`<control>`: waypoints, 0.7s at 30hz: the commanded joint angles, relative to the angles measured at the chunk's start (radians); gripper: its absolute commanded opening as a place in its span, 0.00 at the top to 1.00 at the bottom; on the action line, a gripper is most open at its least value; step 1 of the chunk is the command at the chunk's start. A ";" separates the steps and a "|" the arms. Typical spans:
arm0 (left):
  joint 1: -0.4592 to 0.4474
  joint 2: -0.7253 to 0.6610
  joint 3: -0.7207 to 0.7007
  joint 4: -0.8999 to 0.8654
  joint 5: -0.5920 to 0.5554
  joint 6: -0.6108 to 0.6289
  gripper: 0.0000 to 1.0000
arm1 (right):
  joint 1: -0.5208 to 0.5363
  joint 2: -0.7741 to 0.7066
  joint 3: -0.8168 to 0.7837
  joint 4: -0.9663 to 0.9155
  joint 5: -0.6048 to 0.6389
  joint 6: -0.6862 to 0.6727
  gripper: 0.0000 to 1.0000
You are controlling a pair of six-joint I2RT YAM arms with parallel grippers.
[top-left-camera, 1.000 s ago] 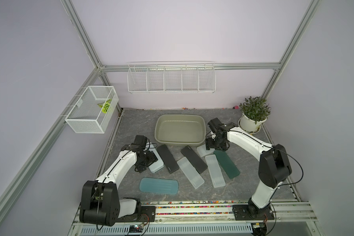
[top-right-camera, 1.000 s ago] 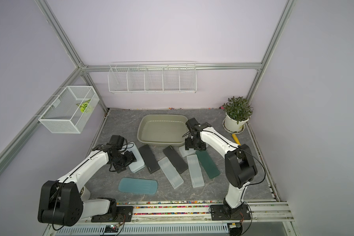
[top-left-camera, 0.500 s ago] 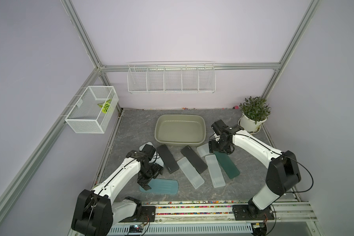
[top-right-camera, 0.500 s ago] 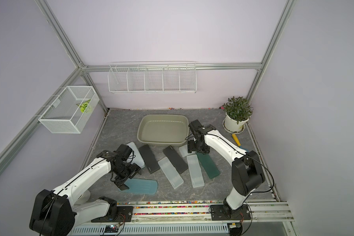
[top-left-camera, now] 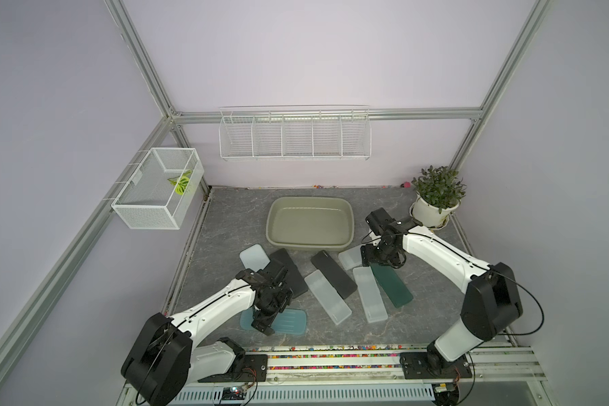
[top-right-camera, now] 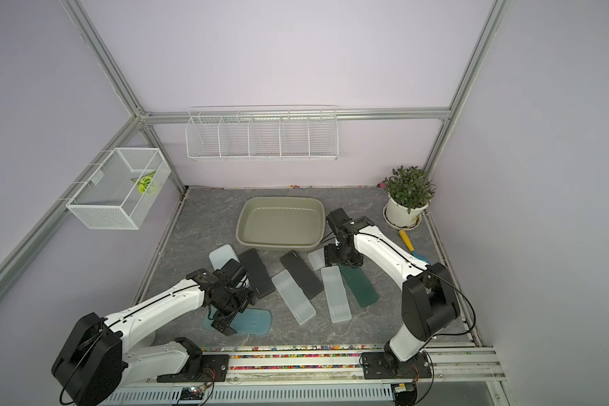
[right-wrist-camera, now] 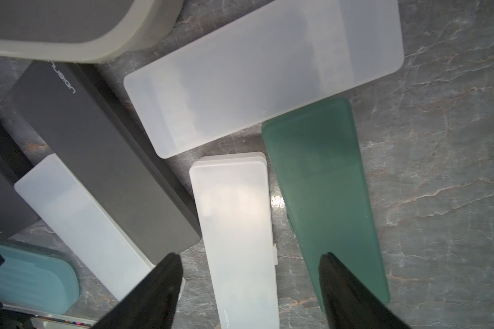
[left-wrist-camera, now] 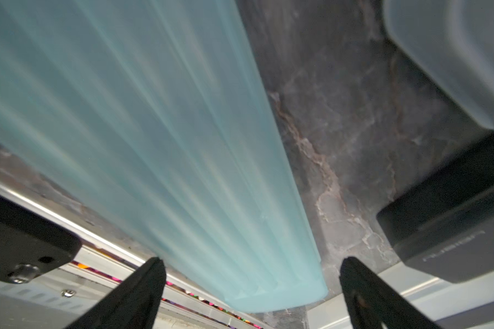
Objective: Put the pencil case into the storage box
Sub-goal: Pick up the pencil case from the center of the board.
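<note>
Twice saw empty, spread jaws: left gripper (left-wrist-camera: pixel 251 260) over light-blue ribbed case (top-left-camera: pixel 290 321), right gripper (right-wrist-camera: pixel 251 255) over frosted white case (right-wrist-camera: pixel 234 228). Probably risked end-pinch slipping, or bumping black case (left-wrist-camera: pixel 454 213).

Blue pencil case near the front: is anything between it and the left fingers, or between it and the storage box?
Nothing lies between the open left fingers and the blue pencil case; they straddle one end. Toward the storage box, a black pencil case lies flat on the table.

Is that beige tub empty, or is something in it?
Empty. The storage box shows a bare floor in both top views; nothing lies inside.
</note>
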 commanded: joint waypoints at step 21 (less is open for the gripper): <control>-0.050 -0.052 -0.123 0.029 -0.065 -0.089 0.12 | 0.002 0.020 -0.054 0.015 -0.035 -0.035 0.20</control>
